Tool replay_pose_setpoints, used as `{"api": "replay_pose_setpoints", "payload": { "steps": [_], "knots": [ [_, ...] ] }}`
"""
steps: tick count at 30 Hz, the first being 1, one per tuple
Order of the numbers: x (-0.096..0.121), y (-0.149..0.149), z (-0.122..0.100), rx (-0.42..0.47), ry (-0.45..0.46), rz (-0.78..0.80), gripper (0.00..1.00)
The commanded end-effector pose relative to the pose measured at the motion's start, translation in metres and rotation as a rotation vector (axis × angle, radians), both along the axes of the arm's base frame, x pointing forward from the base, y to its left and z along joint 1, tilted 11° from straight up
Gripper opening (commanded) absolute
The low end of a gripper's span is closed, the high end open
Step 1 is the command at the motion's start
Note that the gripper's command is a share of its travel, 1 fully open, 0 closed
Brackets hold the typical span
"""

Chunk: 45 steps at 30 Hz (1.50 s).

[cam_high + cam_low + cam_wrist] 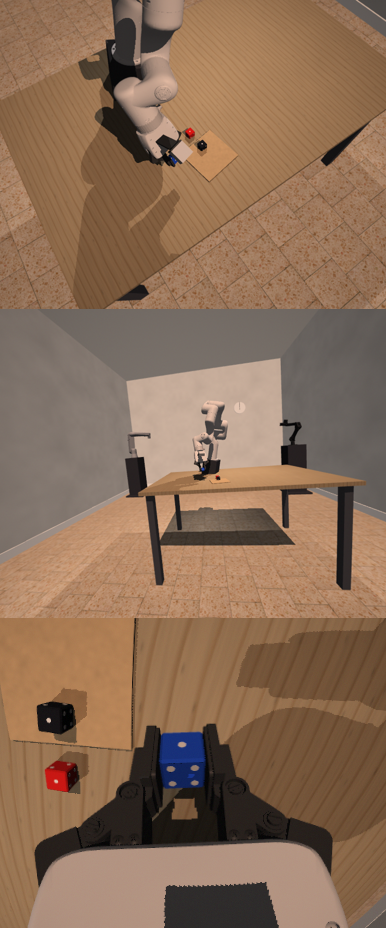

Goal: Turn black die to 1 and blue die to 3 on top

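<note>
My gripper (171, 158) (202, 467) (182, 742) is tilted and shut on the blue die (174, 159) (202, 469) (182, 754), held above the table just beside the mat's corner. In the wrist view the blue die shows a one-pip face above a four-pip face; its other faces are hidden. The black die (202, 145) (218, 478) (55, 718) sits on the mat (215, 164) (213, 481) (100, 658) near one edge, with a single pip on its upper face in the top view. The red die (190, 133) (216, 476) (61, 777) sits on bare table beside the mat, also one pip up.
The wooden table (264, 96) (267, 474) carries the arm's black base (123, 72) (213, 466) behind the gripper. The arm's shadow falls across the table's left part in the top view. Two other arms stand on pedestals (136, 476) (293, 466) away from the table.
</note>
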<state>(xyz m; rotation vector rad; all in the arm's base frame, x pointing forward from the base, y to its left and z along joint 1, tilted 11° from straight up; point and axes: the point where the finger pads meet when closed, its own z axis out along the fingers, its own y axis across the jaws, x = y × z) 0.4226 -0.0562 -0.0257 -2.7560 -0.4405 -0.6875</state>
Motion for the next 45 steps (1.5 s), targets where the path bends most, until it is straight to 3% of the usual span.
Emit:
{"api": "replay_pose_setpoints", "payload": {
  "steps": [1, 14, 16, 22, 36, 45],
  "knots": [
    [-0.002, 0.0, 0.0, 0.042, -0.159, -0.02, 0.21],
    [-0.005, -0.001, -0.002, 0.164, -0.476, -0.078, 0.21],
    [-0.005, -0.001, -0.002, 0.164, -0.476, -0.078, 0.21],
    [-0.007, -0.002, -0.002, 0.213, -0.605, -0.102, 0.21],
    [-0.007, -0.002, -0.005, 0.221, -0.631, -0.108, 0.21],
    [-0.006, 0.002, -0.026, 0.221, -0.631, -0.108, 0.21]
  ]
}}
